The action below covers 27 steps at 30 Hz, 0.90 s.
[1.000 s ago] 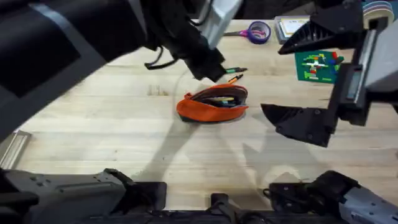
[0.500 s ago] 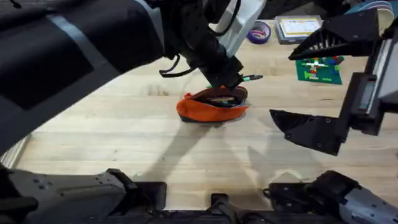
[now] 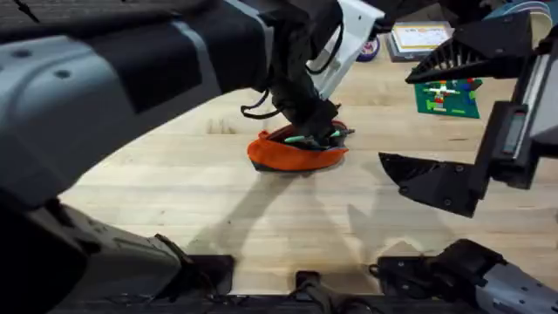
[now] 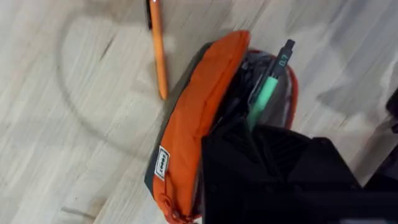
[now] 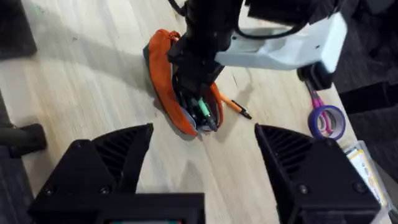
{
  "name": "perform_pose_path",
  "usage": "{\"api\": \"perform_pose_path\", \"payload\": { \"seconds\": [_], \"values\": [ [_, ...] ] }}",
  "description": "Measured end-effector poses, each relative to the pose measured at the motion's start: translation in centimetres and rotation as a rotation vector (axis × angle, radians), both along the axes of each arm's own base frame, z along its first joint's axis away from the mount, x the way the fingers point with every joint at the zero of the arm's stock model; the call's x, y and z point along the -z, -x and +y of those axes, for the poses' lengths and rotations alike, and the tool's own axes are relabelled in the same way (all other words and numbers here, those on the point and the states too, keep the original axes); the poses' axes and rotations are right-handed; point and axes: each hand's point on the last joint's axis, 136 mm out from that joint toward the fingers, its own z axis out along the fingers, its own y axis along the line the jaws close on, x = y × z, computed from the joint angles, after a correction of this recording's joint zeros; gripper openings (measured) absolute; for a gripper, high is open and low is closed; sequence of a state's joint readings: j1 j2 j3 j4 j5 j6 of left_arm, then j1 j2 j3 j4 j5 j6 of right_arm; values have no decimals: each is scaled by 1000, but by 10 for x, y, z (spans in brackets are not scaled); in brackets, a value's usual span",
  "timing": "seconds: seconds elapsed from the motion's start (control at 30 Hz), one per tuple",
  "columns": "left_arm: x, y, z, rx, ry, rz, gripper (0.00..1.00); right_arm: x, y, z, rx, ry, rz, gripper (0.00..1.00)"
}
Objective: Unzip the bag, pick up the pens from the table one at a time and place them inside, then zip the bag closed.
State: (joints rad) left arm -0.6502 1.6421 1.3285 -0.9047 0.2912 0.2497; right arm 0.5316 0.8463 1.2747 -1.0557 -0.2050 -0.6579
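Orange bag (image 3: 292, 153) lies unzipped mid-table (image 3: 174, 192), the left claw (image 3: 316, 129) clamping the green pen (image 4: 266, 93) into its mouth. An orange pen (image 4: 158, 50) lies just beside it. The right claw (image 5: 202, 155) hovers nearby, spread wide.

Bright, even overhead light. Soft arm shadows across worktop (image 3: 174, 201), centre and lower frame. Left arm (image 3: 113, 78) large, blurred, upper left. Left wrist view soft, foreground dark.
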Motion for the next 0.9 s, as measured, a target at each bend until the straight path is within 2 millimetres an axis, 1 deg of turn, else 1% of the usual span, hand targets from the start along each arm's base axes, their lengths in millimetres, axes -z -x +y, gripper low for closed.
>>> {"api": "perform_pose_path", "payload": {
  "seconds": [0.1,0.4,0.6,0.9],
  "values": [
    [6,-2,3,-7,-26,2,42,0,0,0,0,0,0,998],
    [16,0,27,-29,-155,-2,42,0,0,0,0,0,0,998],
    [22,-2,29,-3,-181,-11,51,0,0,0,0,0,0,998],
    [41,-1,30,25,-218,16,45,0,0,0,0,0,0,998]
  ]
}}
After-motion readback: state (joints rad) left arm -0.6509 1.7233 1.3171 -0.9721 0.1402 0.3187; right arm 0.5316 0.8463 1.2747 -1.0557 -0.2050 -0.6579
